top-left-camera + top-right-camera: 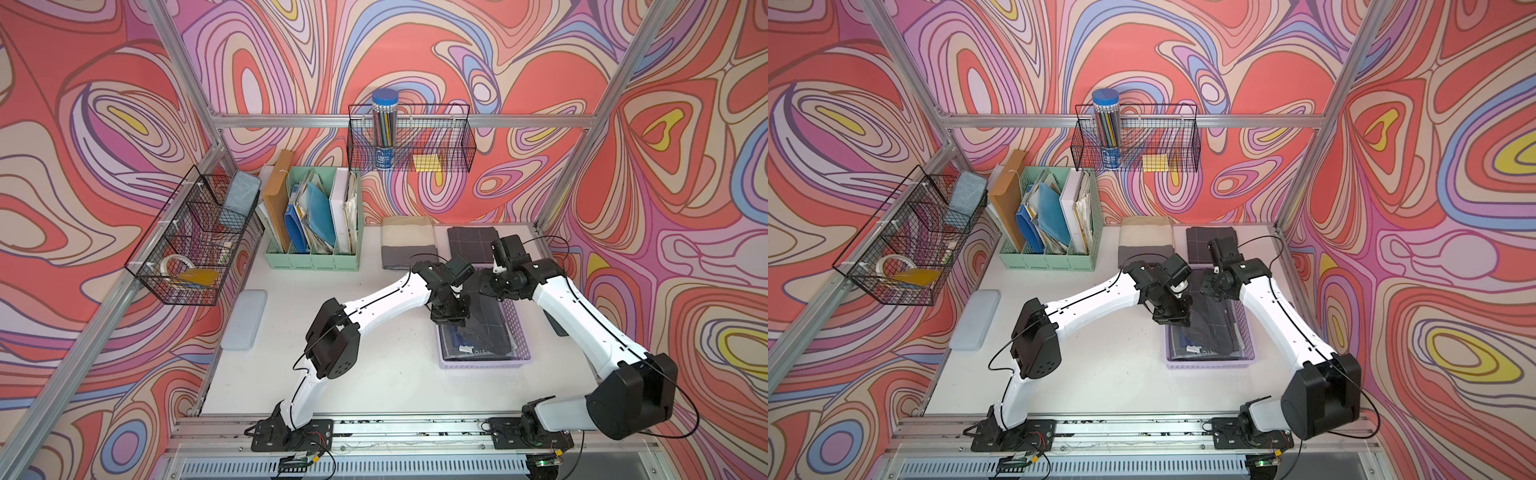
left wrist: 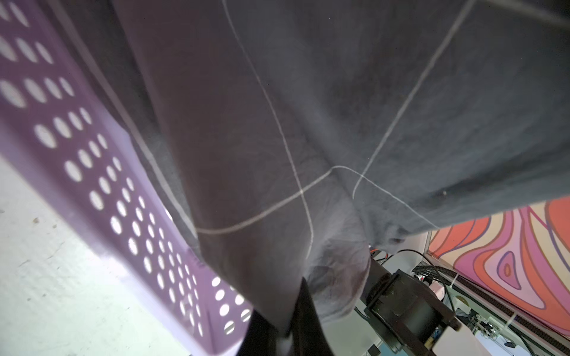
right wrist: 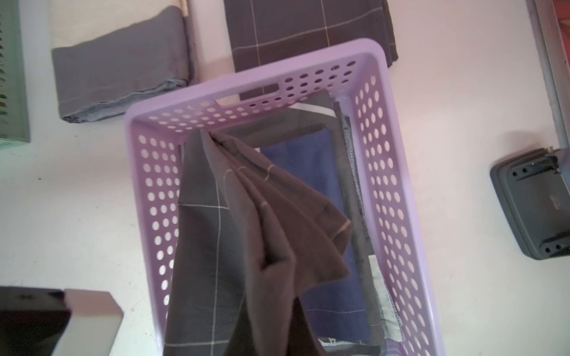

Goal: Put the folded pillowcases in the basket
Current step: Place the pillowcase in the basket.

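The right arm (image 1: 582,316) and left arm (image 1: 374,303) are bending inward over the perforated lavender plastic basket (image 1: 486,363), right of centre. The dark grid-lined pillowcase (image 3: 216,246) is hanging bunched into it, with the left tool (image 2: 293,326) and right tool (image 1: 484,286) clenching its cloth.

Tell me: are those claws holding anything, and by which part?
Yes: left gripper and right gripper each pinch a bunched edge of the dark checked pillowcase, above the basket.

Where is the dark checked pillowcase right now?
In a top view, the pillowcase drapes into the lavender basket on the table's right side, pinched by the left gripper, with the folded checked cloth just beyond it.
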Controlling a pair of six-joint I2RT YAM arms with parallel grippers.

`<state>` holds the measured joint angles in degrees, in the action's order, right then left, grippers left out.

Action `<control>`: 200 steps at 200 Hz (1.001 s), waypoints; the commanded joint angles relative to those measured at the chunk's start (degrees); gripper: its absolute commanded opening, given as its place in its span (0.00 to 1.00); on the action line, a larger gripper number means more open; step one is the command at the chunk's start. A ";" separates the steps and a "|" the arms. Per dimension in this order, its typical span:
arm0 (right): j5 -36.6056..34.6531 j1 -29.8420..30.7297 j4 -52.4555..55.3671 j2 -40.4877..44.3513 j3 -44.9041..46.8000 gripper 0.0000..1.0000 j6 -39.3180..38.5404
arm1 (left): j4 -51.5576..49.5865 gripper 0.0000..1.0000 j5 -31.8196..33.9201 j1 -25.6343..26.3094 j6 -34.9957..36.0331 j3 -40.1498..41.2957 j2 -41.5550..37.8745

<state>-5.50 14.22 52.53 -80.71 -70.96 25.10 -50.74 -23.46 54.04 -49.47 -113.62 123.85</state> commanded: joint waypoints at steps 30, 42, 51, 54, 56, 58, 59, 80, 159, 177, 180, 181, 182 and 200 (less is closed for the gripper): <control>1.53 -2.79 -6.74 -4.22 1.69 0.00 -1.89 | 2.44 0.00 1.19 1.25 1.05 -3.45 5.23; 2.02 -3.25 -7.60 -5.07 1.16 0.00 -2.46 | 1.99 0.00 2.03 1.75 1.49 -3.72 5.43; 2.11 -3.49 -7.55 -5.92 0.48 0.00 -2.82 | 1.37 0.00 2.67 2.11 1.57 -3.80 5.36; 2.09 -3.49 -7.47 -6.07 0.26 0.00 -2.96 | 1.32 0.00 2.71 2.32 1.65 -3.68 5.23; 2.07 -3.50 -7.45 -6.16 0.15 0.00 -3.00 | 1.25 0.00 2.65 2.37 1.66 -3.53 5.19; 2.00 -3.50 -7.51 -6.20 0.13 0.00 -3.08 | 1.26 0.00 2.64 2.38 1.66 -3.40 5.06; 2.04 -3.50 -7.52 -6.25 0.08 0.00 -3.06 | 1.26 0.00 2.64 2.43 1.62 -3.29 4.99; 1.98 -3.95 -8.36 -6.61 0.21 0.00 -3.52 | 2.76 0.00 4.51 3.09 1.27 0.55 2.49; 2.66 -6.05 -12.48 -9.89 3.00 0.00 -2.91 | 3.03 0.00 6.50 3.18 2.32 5.23 3.90; 2.17 -6.35 -13.14 -11.24 3.32 0.00 -2.69 | 3.96 0.00 5.53 3.18 2.08 4.88 4.98; 2.13 -6.31 -13.18 -11.50 3.33 0.00 -2.76 | 4.18 0.00 5.37 3.18 1.90 4.83 5.07; 2.10 -6.35 -13.17 -11.58 3.31 0.00 -2.77 | 4.21 0.00 5.28 3.18 1.82 4.82 5.12; 2.08 -6.42 -13.21 -11.67 3.25 0.00 -2.77 | 4.27 0.00 5.18 3.22 1.83 4.82 5.15; 1.45 -6.54 -12.04 -13.51 2.28 0.10 -3.37 | 4.78 0.10 5.12 3.19 1.36 5.09 4.79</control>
<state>-2.70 8.23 42.26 -92.40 -68.23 22.11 -46.50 -17.19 56.97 -48.21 -108.14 127.57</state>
